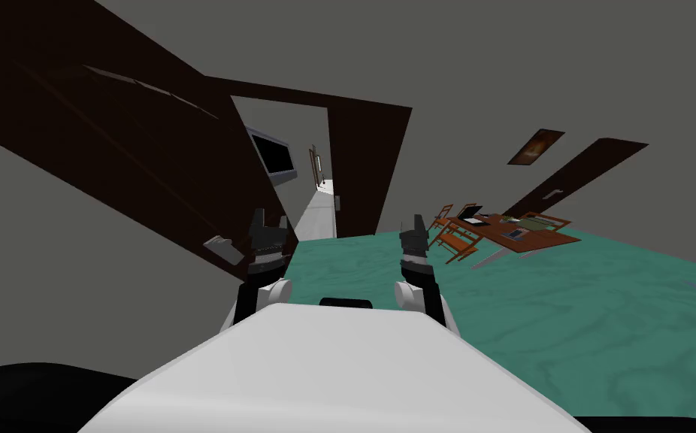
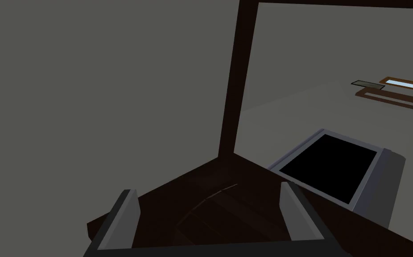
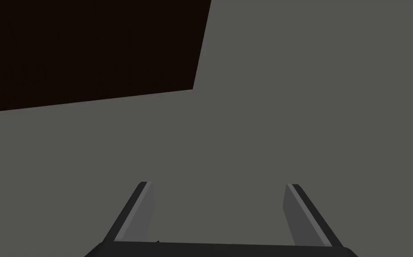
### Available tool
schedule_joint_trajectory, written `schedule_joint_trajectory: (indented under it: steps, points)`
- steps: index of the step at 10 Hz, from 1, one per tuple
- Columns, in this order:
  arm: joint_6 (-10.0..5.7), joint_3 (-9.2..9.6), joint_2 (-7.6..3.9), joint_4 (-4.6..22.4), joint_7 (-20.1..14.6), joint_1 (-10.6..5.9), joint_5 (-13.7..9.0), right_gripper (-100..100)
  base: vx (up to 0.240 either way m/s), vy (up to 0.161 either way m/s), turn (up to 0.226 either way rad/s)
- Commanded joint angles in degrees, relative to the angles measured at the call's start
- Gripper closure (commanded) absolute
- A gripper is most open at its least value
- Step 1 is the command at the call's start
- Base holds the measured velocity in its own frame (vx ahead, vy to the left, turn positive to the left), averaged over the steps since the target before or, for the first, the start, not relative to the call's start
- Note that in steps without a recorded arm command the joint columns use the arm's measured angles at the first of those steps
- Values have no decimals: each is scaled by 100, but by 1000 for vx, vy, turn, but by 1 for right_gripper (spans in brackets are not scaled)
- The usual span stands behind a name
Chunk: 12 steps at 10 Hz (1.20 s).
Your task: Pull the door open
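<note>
the fingers (image 2: 128, 215) of the left gripper (image 2: 208, 189) stand released, wide apart, gripping nothing, with the dark brown door (image 2: 228, 209) lying between and just past them. in the head view this door (image 1: 113, 128) stands open on my left, its leaf angled out from the dark frame (image 1: 369, 165), and its grey handle (image 1: 219, 249) sits on the leaf just beside the left gripper, not between the fingers. through the open doorway a pale hallway floor (image 1: 316, 214) runs away, and a black screen (image 2: 328, 166) in a grey surround hangs on the wall past the door's edge. the right gripper (image 1: 415, 224) is raised ahead on the right over the green floor (image 1: 564, 316), its fingers (image 3: 135, 216) also released and holding nothing. well apart to the right stands a brown table (image 1: 523, 234) with chairs (image 1: 455, 239) around it, and behind it a second dark door (image 1: 576, 180) and a framed picture (image 1: 536, 146).
</note>
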Motion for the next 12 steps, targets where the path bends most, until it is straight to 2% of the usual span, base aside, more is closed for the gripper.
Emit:
schedule_joint_trajectory:
  steps: [1,8,9,11,12]
  points:
    - [-25,78,-79,182,-62,-115,-15,-100,189,51,-40]
    - [-134,424,-369,990,-335,-626,-84,-100,146,77,-76]
    - [-161,511,-433,1193,-404,-754,-101,-100,133,95,-88]
    - [-189,600,-498,1399,-474,-885,-118,-100,120,82,-75]
    - [-221,701,-565,1635,-554,-1034,-138,-100,128,110,-112]
